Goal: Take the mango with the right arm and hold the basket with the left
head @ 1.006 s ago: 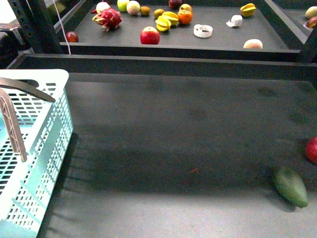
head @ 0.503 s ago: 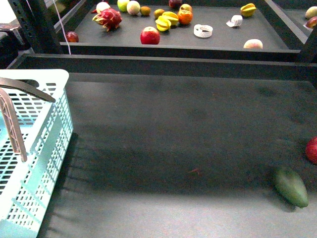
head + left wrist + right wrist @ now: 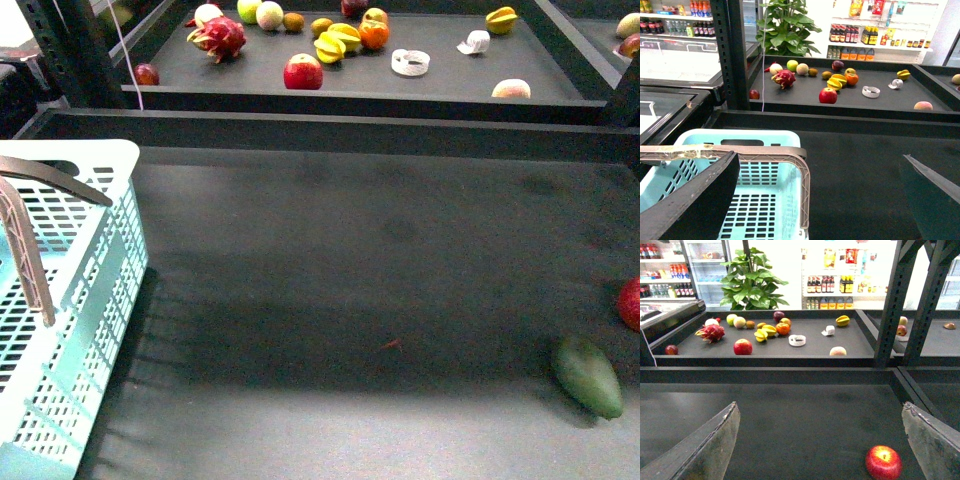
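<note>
You're in a shop: drink shelves and a leafy plant [image 3: 785,25] at the back, dark steel racking, and a dark grey counter [image 3: 380,260] right in front of you. Behind it a raised shelf [image 3: 440,85] carries mixed fruit, too small for me to tell which one's the mango. On the counter's right side there's a green fruit [image 3: 588,375] with a red apple [image 3: 630,303] near it. The basket [image 3: 70,300] sits at the counter's left: pale aqua, slotted sides, an oval hand hole [image 3: 742,142], and a ribbed brown-grey handle [image 3: 25,255] swung up. Your left tool [image 3: 820,155] is held back short of it, fingers wide apart, gripping nothing. Your right tool [image 3: 820,405] is spread too, held back from the counter.
</note>
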